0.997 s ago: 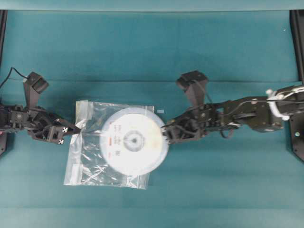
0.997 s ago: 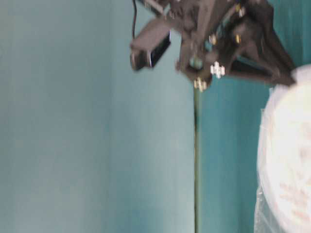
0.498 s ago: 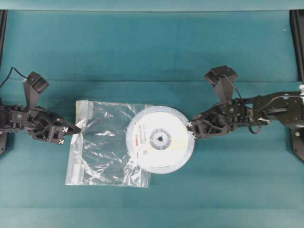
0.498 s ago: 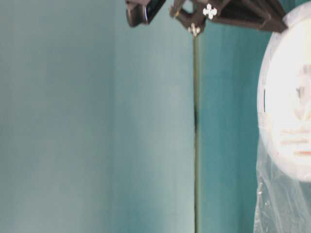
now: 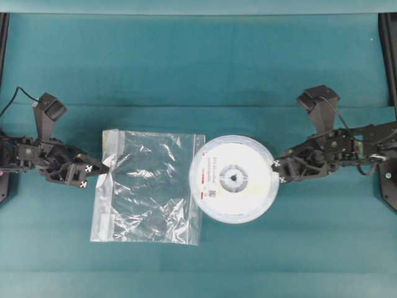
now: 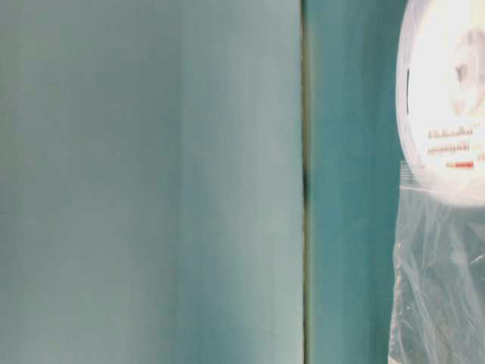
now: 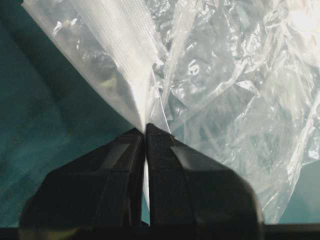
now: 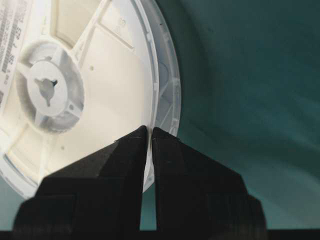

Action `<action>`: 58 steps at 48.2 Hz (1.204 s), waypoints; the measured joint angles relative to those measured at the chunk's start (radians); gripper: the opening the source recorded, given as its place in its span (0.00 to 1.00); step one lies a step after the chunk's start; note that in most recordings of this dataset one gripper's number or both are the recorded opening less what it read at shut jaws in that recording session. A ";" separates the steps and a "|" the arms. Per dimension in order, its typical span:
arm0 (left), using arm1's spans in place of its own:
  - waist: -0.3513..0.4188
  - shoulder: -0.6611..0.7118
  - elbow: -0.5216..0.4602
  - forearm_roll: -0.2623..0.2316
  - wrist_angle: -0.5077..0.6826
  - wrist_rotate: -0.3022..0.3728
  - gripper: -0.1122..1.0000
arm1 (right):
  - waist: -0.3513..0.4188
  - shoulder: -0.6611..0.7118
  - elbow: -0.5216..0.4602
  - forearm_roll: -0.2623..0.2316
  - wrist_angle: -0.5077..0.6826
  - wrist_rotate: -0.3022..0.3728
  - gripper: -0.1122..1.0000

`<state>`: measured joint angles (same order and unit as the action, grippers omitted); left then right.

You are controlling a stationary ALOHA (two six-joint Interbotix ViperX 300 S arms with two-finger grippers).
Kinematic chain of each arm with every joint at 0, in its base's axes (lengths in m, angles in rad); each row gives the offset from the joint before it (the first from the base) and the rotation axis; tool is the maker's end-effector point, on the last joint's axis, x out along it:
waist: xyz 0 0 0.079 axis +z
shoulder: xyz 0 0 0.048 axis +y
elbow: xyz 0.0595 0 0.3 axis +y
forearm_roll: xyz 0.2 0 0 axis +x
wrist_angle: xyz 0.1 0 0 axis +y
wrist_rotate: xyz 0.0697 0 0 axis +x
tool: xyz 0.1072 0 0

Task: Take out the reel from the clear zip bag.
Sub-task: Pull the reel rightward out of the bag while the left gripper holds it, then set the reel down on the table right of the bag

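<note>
lying on a teal cloth-covered table (image 5: 205, 62) with a fold line across it, the reel (image 5: 233, 178) sits just right of the clear zip bag (image 5: 147, 186), almost fully out. right gripper (image 5: 277, 172) pinches the reel's rim; left gripper (image 5: 103, 169) clamps the bag's left edge.

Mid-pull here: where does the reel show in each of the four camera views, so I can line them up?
Overhead: the reel lies right of centre.
Table-level: top right corner, cut off by the frame edge.
Left wrist: not in view; only the clear zip bag.
Right wrist: upper left, its rim in the right gripper.
Shared landmark: the reel's label beside the bag's edge.
</note>
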<state>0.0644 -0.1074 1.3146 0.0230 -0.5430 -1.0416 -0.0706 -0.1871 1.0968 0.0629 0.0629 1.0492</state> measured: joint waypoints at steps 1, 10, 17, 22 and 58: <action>0.000 0.000 0.000 0.000 0.000 0.000 0.11 | 0.000 -0.009 0.006 0.002 0.006 0.000 0.14; 0.000 0.000 0.000 0.000 0.021 0.000 0.11 | 0.000 -0.103 0.060 0.002 0.043 0.003 0.14; 0.000 0.000 0.000 0.000 0.026 0.000 0.11 | -0.002 -0.173 0.101 0.002 0.069 0.034 0.14; 0.000 0.002 -0.002 0.000 0.026 0.000 0.11 | -0.002 -0.218 0.135 0.002 0.075 0.052 0.14; 0.005 0.002 -0.008 0.000 0.028 0.000 0.11 | 0.002 -0.268 0.172 0.002 0.061 0.064 0.12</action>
<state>0.0690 -0.1058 1.3070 0.0230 -0.5154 -1.0416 -0.0690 -0.4556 1.2686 0.0644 0.1243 1.1137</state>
